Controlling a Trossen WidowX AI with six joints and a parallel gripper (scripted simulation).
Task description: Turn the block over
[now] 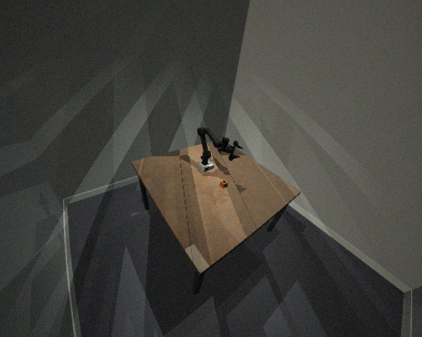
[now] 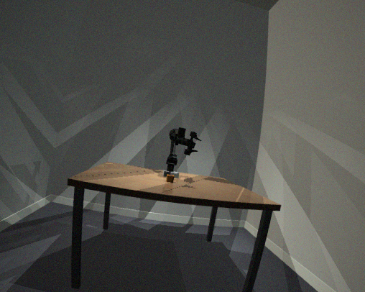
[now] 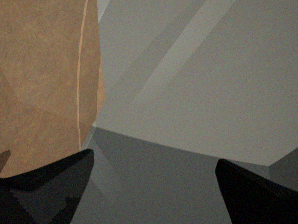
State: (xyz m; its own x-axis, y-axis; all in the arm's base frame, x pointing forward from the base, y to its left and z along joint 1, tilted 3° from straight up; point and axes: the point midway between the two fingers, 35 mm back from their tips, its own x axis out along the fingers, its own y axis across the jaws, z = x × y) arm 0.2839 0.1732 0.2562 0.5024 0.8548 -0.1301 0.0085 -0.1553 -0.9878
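A small orange block (image 1: 223, 183) (image 2: 170, 178) rests on the wooden table (image 1: 165, 183) (image 2: 125, 180), just in front of the arm's base. A dark mark shows on its upper face in the top view; its other faces are too small to read. My gripper (image 1: 239, 153) (image 2: 198, 145) (image 3: 157, 163) is open and empty. It is held high above the table, off to the right of the block in the top and exterior views. The block is not in the wrist view, which shows the table's edge, the wall and the two dark fingertips wide apart.
The arm's pale base (image 1: 206, 166) (image 2: 175, 174) stands on the table close behind the block. The arm's upper links rise from it and reach to the right. The table's edge (image 3: 98, 65) runs down the left part of the wrist view. Shadows cross the table top.
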